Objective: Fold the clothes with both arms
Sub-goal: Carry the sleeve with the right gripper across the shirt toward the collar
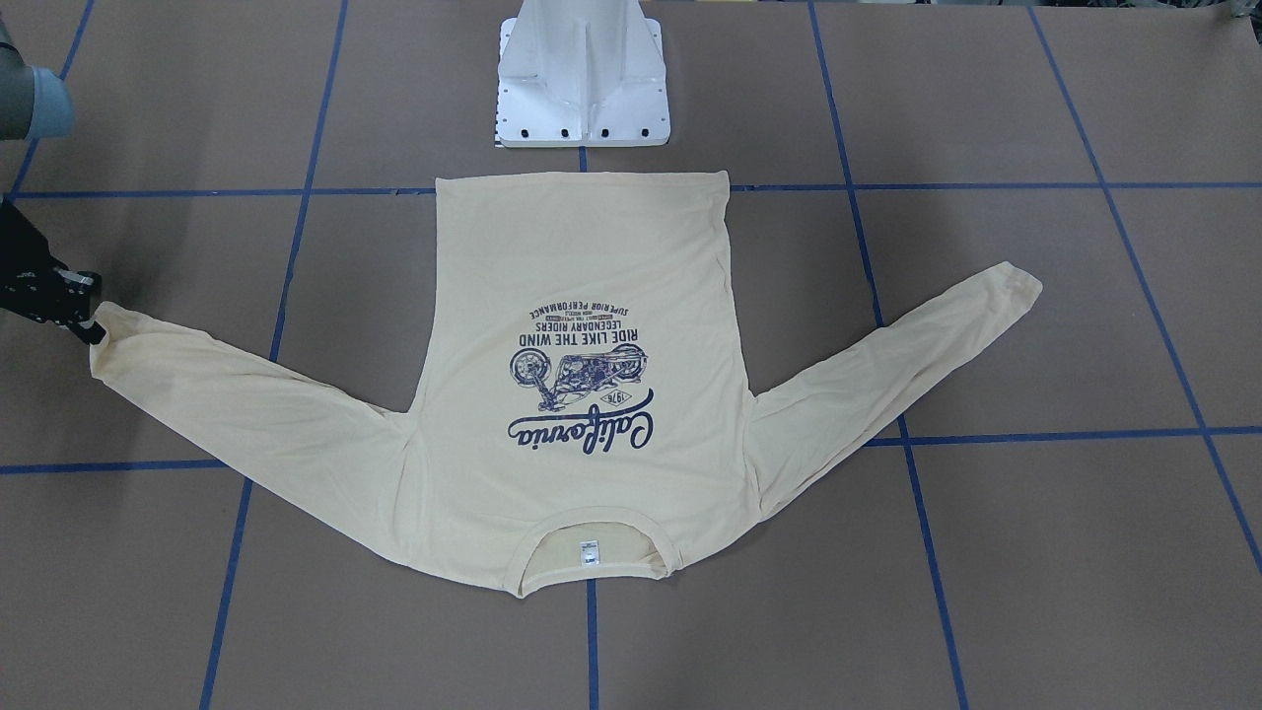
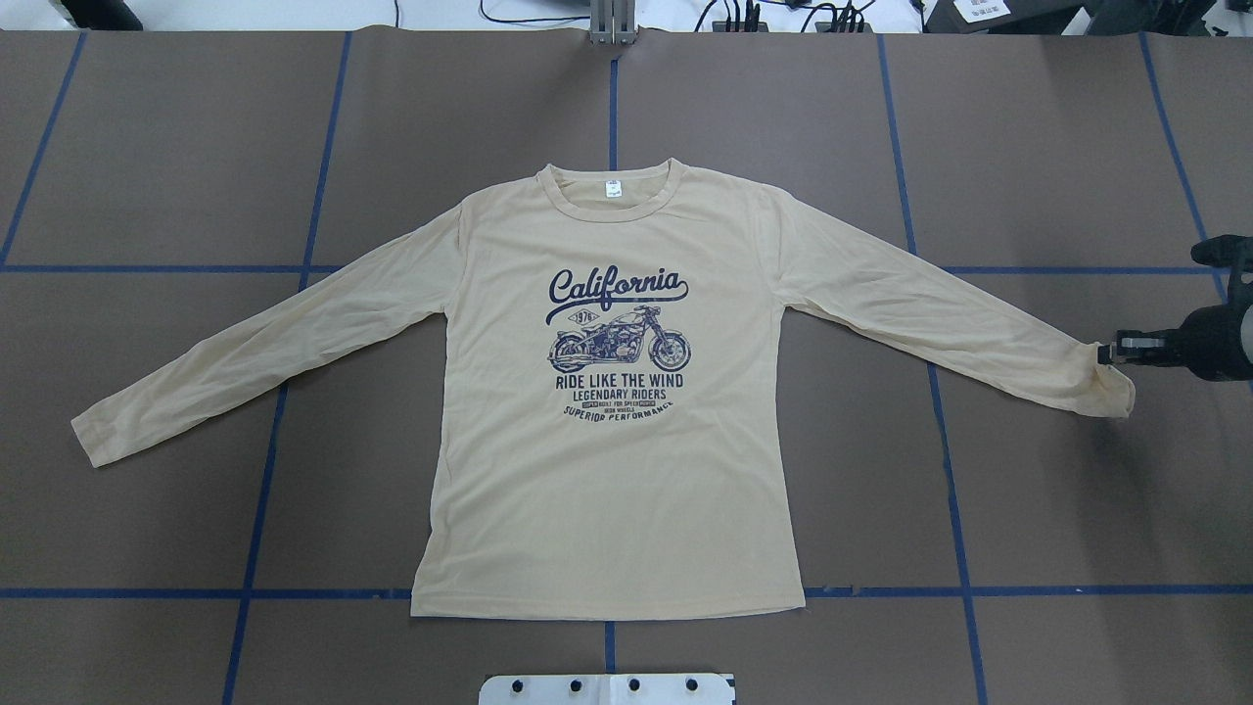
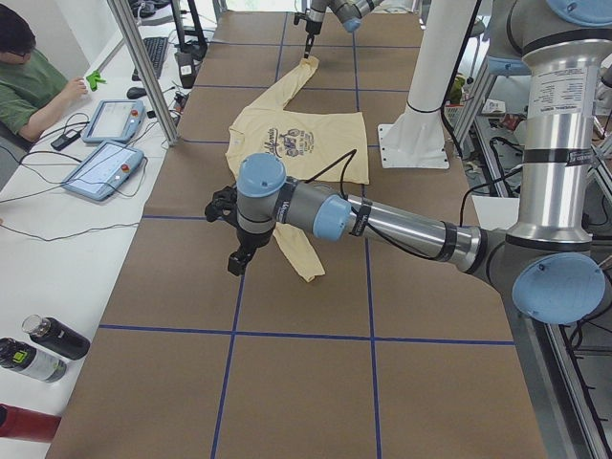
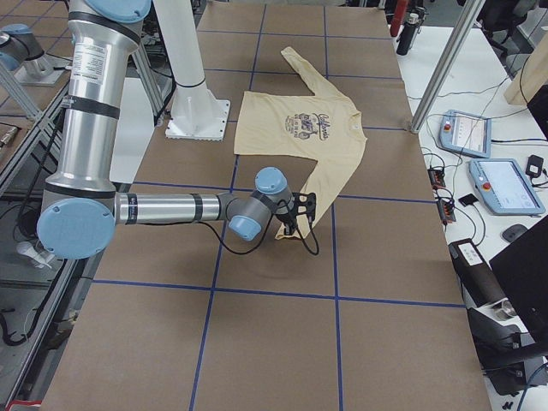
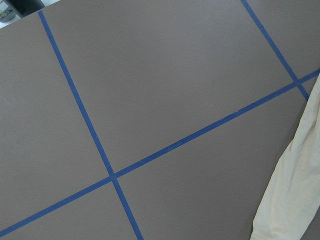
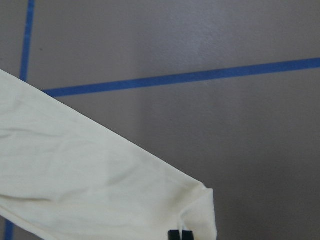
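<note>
Overhead exterior coverage has the T-shirt (image 2: 607,470) laid flat and print-up on the brown table (image 2: 176,470). Its collar is turned away from the white pedestal (image 2: 607,688) and its hem is just short of it. The table is crossed by blue tape lines (image 2: 615,108). Both sleeves are spread outward from the body.

The right gripper (image 2: 1104,352) is set at the very end of the right sleeve (image 2: 940,313), carried by the right arm (image 4: 163,208). In the right wrist-mounted view its two black fingertips (image 6: 174,234) are drawn almost together at the cuff's hem. The cuff's edge appears to be pinched between them. Just beside the fingers the cuff's corner is curled up off the table. From the fingers the sleeve runs away toward the shirt's body, which lies well apart from them, and the printed chest is farther off again.

The left gripper (image 3: 236,261) is shown only in the exterior left view, hung from the left arm (image 3: 402,225) with its fingers pointed down over the table. Whether those fingers are open or closed cannot be told. The cuff of the left sleeve (image 2: 264,343) lies near those fingers, off to one side and apart from them. In the left wrist-mounted view a long stretch of that sleeve is caught, along the right edge.
</note>
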`<action>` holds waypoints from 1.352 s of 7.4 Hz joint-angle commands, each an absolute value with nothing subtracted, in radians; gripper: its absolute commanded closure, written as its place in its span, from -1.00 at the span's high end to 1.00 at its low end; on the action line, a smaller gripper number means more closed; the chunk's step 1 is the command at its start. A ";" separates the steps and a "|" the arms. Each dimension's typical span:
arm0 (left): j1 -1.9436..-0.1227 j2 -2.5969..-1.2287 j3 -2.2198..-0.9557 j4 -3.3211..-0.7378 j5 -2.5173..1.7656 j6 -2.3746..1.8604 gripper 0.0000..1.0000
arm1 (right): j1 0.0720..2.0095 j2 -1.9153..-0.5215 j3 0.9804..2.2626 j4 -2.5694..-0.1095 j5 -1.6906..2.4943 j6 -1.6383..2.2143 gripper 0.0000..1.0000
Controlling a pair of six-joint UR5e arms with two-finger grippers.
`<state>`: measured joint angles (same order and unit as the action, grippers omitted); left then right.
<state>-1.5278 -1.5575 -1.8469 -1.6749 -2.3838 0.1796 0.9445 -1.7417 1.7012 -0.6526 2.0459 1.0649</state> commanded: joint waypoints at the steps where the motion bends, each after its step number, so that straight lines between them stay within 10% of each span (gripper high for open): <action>1: -1.528 -1.557 -1.848 -1.675 -2.384 0.179 1.00 | 0.943 -1.619 1.749 -0.737 2.042 1.115 -1.00; 10: -1.528 -1.559 -1.833 -1.674 -2.384 0.179 1.00 | 0.664 -0.755 1.711 -1.430 1.620 1.446 -1.00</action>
